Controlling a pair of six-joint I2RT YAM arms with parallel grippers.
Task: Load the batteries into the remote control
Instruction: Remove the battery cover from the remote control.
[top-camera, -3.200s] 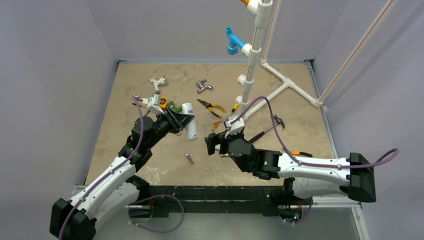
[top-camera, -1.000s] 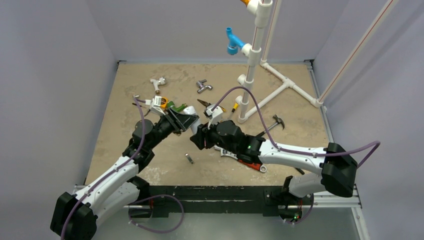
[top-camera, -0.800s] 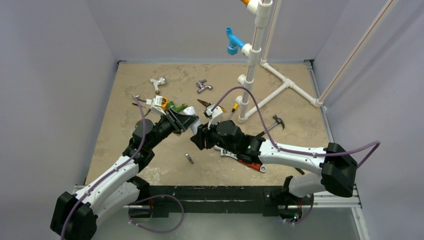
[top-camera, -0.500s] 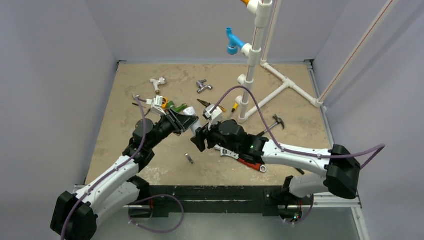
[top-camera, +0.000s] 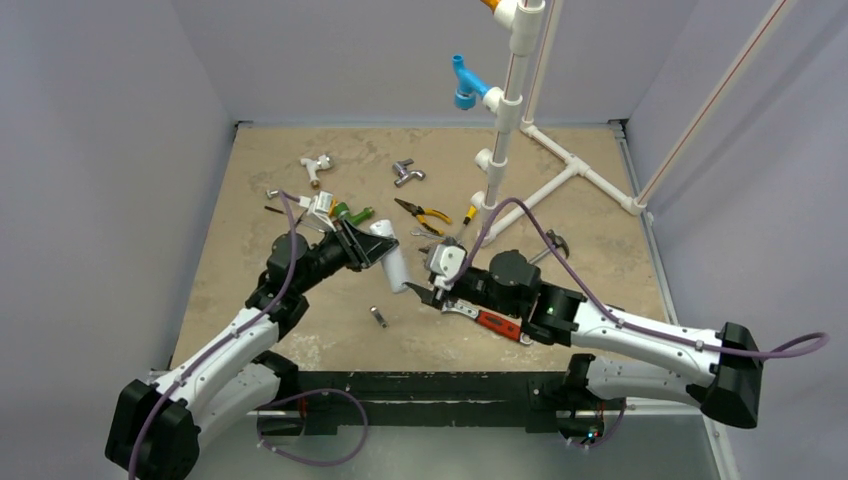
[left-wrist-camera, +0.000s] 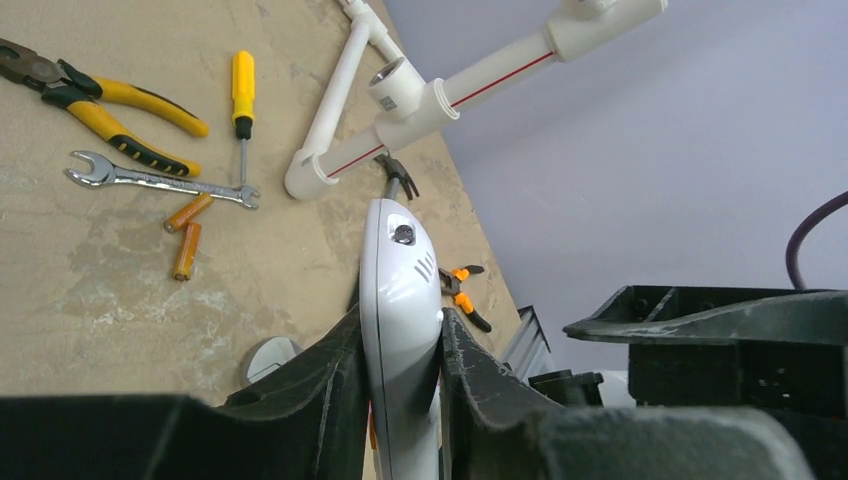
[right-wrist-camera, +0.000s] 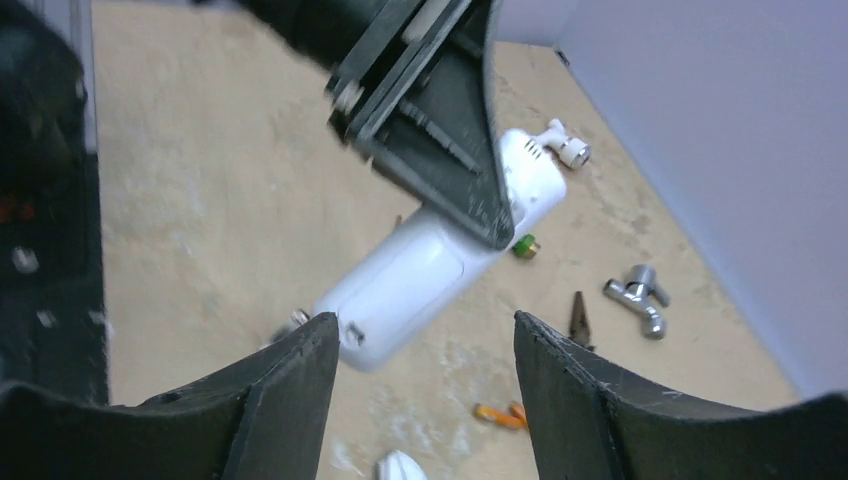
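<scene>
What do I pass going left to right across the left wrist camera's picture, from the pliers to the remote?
The yellow-handled pliers → batteries → yellow screwdriver → remote control. I left out the wrench, which stretches across several of these.
</scene>
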